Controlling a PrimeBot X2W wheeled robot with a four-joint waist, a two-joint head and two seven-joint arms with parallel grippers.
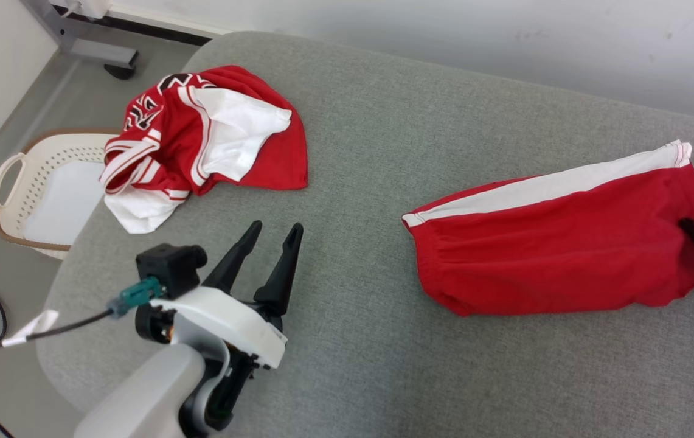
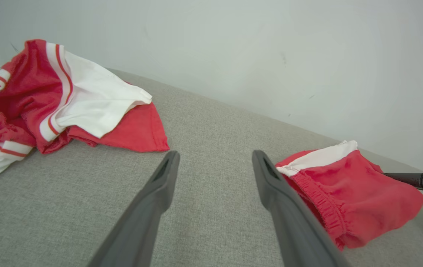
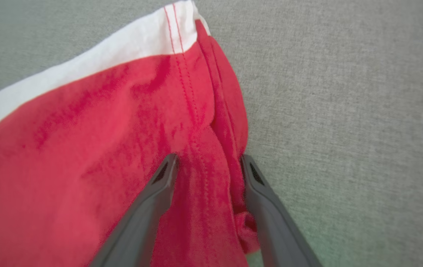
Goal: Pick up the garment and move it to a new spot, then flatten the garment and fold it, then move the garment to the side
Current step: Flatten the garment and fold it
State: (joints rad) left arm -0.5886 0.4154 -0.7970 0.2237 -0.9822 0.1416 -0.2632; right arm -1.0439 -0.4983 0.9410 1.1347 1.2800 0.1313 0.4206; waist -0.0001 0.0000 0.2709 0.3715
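Right wrist view: right fingers [image 3: 152, 207] spread astride shorts [image 3: 85, 148] hem; left fingers [image 1: 280, 274] spread above bare cushion [image 1: 353, 243].

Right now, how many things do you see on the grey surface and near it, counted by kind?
Garments: 2 (crumpled jersey, red shorts)
Baskets: 1 (laundry basket)
Grippers: 2 (left gripper, right gripper)
Total: 5
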